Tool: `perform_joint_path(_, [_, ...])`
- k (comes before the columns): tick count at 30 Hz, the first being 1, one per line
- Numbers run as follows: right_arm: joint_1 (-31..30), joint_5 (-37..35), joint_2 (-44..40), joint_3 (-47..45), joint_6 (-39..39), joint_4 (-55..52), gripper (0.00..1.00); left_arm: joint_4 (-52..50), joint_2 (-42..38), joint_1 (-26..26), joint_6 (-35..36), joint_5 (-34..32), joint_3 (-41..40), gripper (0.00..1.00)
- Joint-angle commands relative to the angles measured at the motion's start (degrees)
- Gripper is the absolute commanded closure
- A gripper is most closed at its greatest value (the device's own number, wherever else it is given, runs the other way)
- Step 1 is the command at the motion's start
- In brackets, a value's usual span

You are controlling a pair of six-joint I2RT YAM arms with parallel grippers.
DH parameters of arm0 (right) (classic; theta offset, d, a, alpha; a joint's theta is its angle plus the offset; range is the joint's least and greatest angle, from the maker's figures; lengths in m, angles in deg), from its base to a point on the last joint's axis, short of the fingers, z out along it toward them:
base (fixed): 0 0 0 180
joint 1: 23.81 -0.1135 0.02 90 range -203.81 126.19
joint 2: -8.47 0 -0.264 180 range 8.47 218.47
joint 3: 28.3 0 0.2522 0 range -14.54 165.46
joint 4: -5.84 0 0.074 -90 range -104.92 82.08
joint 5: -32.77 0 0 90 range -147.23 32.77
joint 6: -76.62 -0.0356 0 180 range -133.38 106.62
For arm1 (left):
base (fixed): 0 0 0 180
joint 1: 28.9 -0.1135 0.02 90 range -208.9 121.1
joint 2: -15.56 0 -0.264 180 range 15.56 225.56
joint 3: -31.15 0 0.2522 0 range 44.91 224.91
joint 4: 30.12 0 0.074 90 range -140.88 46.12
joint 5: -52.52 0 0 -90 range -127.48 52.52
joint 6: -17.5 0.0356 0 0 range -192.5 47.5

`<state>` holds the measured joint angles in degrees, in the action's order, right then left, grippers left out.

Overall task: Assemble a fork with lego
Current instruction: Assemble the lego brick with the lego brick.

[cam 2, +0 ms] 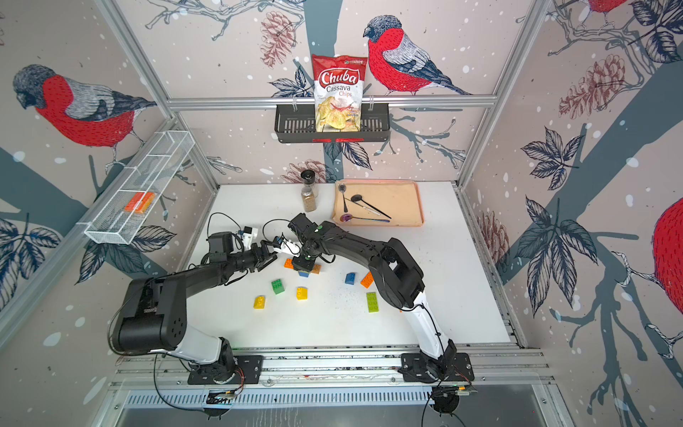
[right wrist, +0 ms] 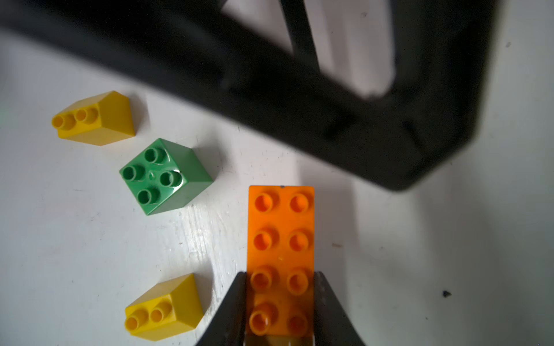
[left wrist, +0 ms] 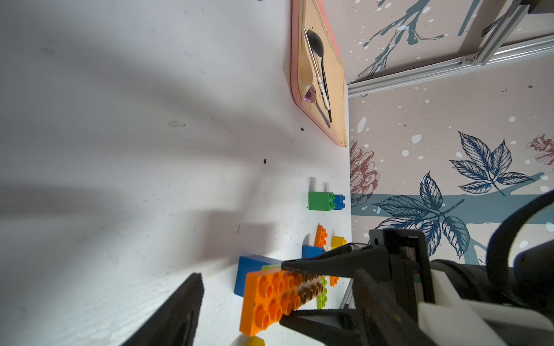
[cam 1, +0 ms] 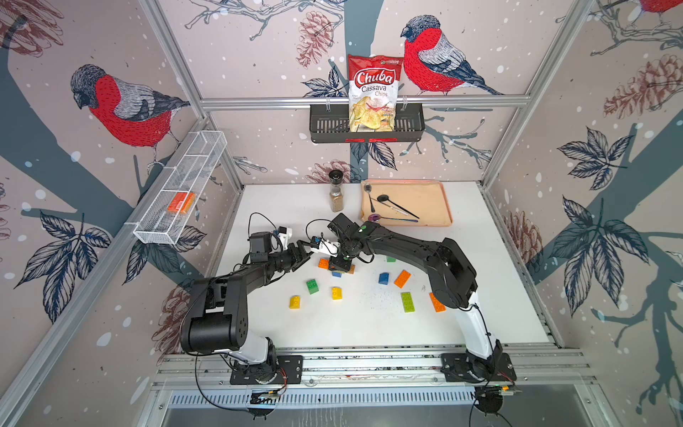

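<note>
My right gripper is shut on a long orange lego brick, its fingers pressing the two long sides near one end. In the left wrist view that orange brick lies over a blue brick, and a brown brick continues its line between the right gripper's fingers. My left gripper is open just left of this stack, holding nothing; both of its fingers show in its wrist view. Loose nearby are a green brick and two yellow ones.
More bricks lie to the right: blue, orange, lime green, orange. A tray with spoons and a spice grinder stand at the back. A smooth orange block sits in the wire basket on the left wall.
</note>
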<state>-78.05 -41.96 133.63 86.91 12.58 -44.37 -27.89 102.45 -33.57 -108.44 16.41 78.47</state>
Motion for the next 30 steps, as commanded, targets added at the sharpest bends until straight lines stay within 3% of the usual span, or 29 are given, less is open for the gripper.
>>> perform_joint_path(1, [0.1,1.6,-2.0,-1.2,3.4,-1.9,0.68,-1.0,-0.8,-0.4,1.6,-0.3,0.4,0.22])
perform_joint_path(13, [1.1,7.5,-0.7,5.4,11.0,-4.2,0.64,-3.5,-3.7,-2.5,2.4,-1.1,0.0,0.22])
perform_joint_path(25, [0.2,4.7,3.8,7.8,14.2,-6.1,0.63,-5.9,-5.0,-5.3,3.1,-3.0,-0.5,0.22])
perform_joint_path(30, [-0.4,4.6,4.3,7.4,15.2,-6.4,0.58,-5.9,-4.7,-5.4,3.3,-3.0,-0.5,0.21])
